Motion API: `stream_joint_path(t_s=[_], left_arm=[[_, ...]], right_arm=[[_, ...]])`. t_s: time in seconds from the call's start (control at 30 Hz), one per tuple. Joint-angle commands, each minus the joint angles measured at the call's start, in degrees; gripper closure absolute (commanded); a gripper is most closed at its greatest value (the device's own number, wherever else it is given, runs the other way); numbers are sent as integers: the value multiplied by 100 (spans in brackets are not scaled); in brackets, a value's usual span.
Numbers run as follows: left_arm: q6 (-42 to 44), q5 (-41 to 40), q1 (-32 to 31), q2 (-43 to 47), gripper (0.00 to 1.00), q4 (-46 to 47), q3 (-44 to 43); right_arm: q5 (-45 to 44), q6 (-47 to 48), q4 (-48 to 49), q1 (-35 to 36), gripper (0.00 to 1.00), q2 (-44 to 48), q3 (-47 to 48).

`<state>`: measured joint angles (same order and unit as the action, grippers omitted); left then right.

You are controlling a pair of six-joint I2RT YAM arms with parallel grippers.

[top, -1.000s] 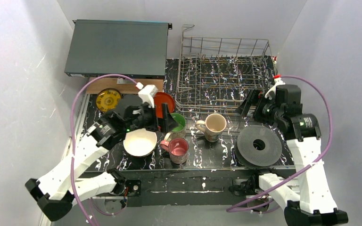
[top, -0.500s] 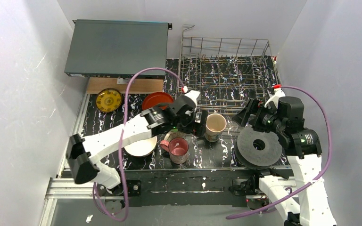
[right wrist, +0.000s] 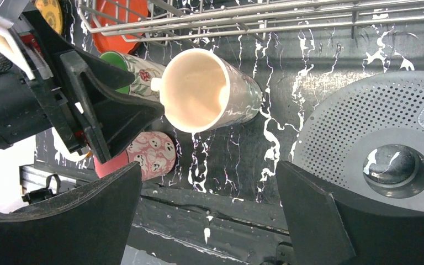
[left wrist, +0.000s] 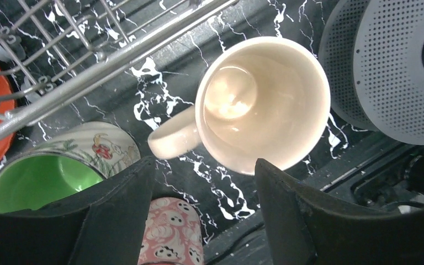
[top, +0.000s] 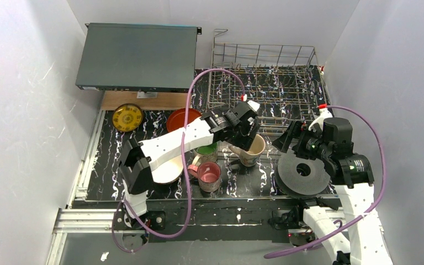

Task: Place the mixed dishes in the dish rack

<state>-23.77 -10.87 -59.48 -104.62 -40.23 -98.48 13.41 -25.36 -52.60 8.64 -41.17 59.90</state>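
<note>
The floral cream mug (top: 252, 148) stands upright in front of the dish rack (top: 265, 88), handle to the left. My left gripper (top: 245, 131) hovers over its near-left rim, jaws apart and empty; in the left wrist view the fingertips flank the gap (left wrist: 204, 163) just below the mug (left wrist: 265, 105). Just right of the mug, my right gripper (top: 289, 138) is open and empty. Around and under the left arm sit the pink mug (top: 208, 175), green-inside mug (top: 206, 149), bowl (top: 165, 172), red-orange plate (top: 178, 118) and yellow dish (top: 127, 117).
A dark grey ribbed disc (top: 303, 171) lies under the right gripper. A flat dark grey box (top: 138, 55) sits at the back left. The left arm's forearm spans over the bowl and the green-inside mug. The rack's front rail (left wrist: 116, 61) runs close behind the cream mug.
My left arm has swung right from above the bowl and green-inside mug to the floral cream mug, and its jaws have narrowed. The right gripper has dropped slightly toward the disc.
</note>
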Motion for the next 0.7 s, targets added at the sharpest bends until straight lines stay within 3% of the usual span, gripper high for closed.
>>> stream_joint_path(t_s=[0.0, 0.2, 0.33, 0.67], left_arm=[[384, -217, -29, -222, 36, -333, -473], [553, -262, -28, -784, 39, -433, -968], [618, -327, -28, -1088, 50, -468, -1161], [561, -248, -28, -1404, 54, -444, -1213]], right_arm=[[-68, 48, 118, 3, 0, 60, -75], [-135, 89, 51, 1, 0, 145, -118], [-253, 134, -51, 4, 0, 232, -147], [-335, 206, -125, 3, 0, 335, -296]])
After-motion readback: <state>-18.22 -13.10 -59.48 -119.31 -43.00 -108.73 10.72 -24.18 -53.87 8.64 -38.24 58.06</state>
